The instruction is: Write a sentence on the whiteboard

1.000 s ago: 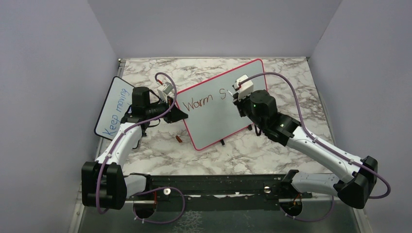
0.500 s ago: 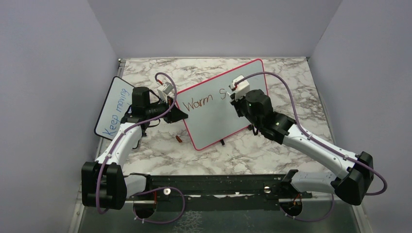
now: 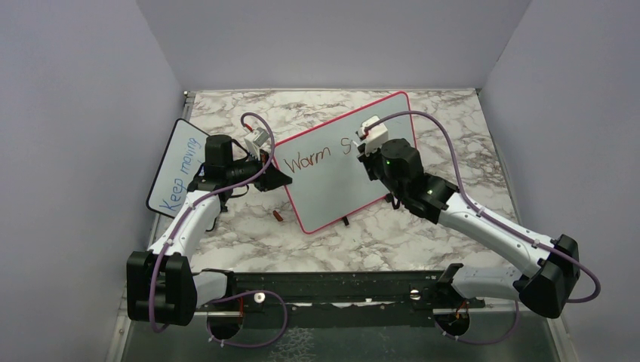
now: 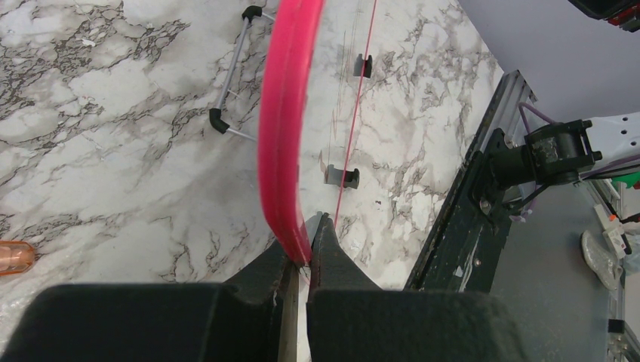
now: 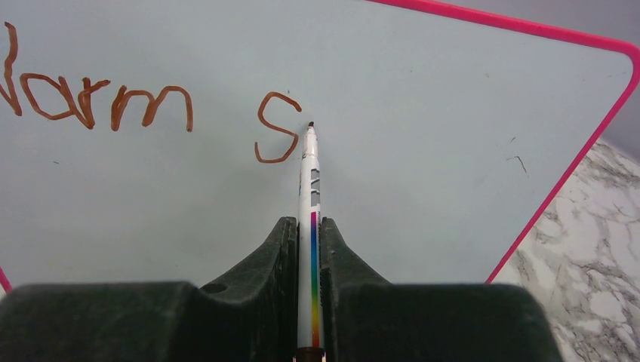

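Observation:
The whiteboard with its pink-red frame stands tilted on the marble table; its face fills the right wrist view. The sentence reads "Warm S" in red-brown, also in the right wrist view. My right gripper is shut on a white marker with a rainbow stripe; its tip rests just right of the "S". In the top view the right gripper is at the board's upper middle. My left gripper is shut on the board's pink-red frame at its left edge, also in the top view.
A smaller board with blue writing "Keep moving" leans at the left behind my left arm. A small red-brown marker cap lies on the table below the whiteboard's left edge, also in the left wrist view. Wire feet prop the board.
My right gripper with the marker has shifted slightly left, from right of the "S" toward it. The left arm and the board have not moved.

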Available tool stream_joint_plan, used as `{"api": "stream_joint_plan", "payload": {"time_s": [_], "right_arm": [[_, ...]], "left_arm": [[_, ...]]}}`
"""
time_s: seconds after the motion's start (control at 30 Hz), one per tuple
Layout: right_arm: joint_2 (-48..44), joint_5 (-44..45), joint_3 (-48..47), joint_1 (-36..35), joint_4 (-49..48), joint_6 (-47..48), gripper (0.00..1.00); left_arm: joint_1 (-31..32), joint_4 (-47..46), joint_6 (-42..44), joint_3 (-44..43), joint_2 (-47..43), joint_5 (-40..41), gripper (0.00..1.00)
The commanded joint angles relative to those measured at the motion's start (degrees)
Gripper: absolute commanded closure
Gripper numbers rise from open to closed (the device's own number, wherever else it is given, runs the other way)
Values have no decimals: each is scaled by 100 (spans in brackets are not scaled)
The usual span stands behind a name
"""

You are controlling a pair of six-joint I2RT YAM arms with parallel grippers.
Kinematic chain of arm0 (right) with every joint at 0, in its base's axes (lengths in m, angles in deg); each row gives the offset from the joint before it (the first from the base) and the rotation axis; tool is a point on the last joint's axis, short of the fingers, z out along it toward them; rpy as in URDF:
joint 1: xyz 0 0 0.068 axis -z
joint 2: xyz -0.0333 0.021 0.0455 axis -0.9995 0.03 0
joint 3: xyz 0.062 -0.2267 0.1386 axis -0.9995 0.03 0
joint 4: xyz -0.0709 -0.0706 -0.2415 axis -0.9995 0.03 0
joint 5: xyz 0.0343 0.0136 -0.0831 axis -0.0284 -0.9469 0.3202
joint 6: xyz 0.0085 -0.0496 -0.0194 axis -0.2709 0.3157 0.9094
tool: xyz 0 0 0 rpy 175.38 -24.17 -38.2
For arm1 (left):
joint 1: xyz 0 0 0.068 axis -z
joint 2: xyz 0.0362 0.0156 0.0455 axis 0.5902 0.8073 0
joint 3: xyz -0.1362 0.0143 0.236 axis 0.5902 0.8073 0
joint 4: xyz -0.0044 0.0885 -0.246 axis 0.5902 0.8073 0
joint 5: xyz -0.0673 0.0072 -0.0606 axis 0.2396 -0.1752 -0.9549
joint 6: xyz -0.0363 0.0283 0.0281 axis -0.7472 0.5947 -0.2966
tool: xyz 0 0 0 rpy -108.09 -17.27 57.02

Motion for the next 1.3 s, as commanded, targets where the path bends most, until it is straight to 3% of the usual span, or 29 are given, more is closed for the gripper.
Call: {"api": "stream_joint_plan", "payload": {"time_s": [0.0, 0.7, 1.27], "right_arm": [[89, 102, -20, 29, -176, 18, 100], [22, -162, 203, 36, 697, -321, 100], [79, 151, 148, 32, -124, -143, 100]], "left_arm": [[-38, 357, 646, 84, 72, 641, 100], [-44, 357, 646, 79, 76, 623, 100], [-39, 346, 646, 79, 103, 553, 100]]}}
